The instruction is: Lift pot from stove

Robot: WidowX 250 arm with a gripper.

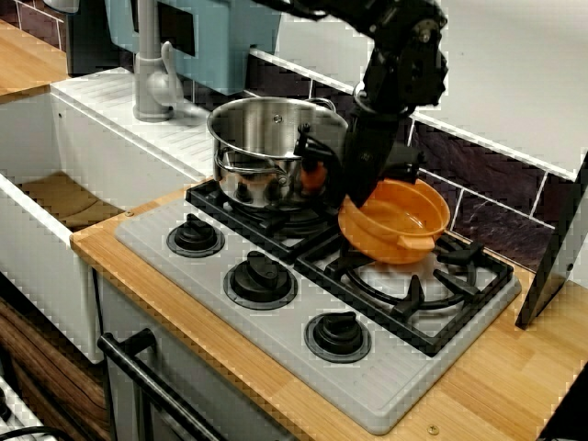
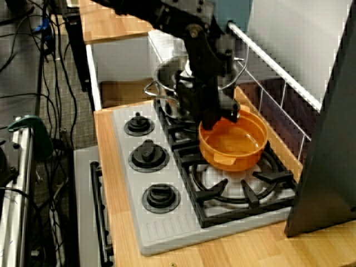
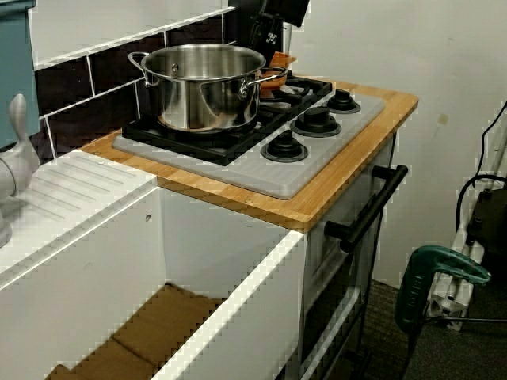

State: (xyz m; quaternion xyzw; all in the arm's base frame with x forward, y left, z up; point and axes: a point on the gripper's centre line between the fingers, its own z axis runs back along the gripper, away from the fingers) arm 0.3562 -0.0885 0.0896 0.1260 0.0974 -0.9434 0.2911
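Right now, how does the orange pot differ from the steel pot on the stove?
The orange pot is shallow, matte plastic; the steel pot is taller, wider and shiny. The orange pot hangs tilted in the gripper over the right burner; the steel pot sits level on the left one. Both are round with side handles.

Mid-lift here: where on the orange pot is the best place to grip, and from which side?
Grip the orange pot by its rim wall on the side facing the steel pot, coming from above, where the end effector already is. The shallow open bowl leaves a thin upright wall to pinch; the tab handles are short.
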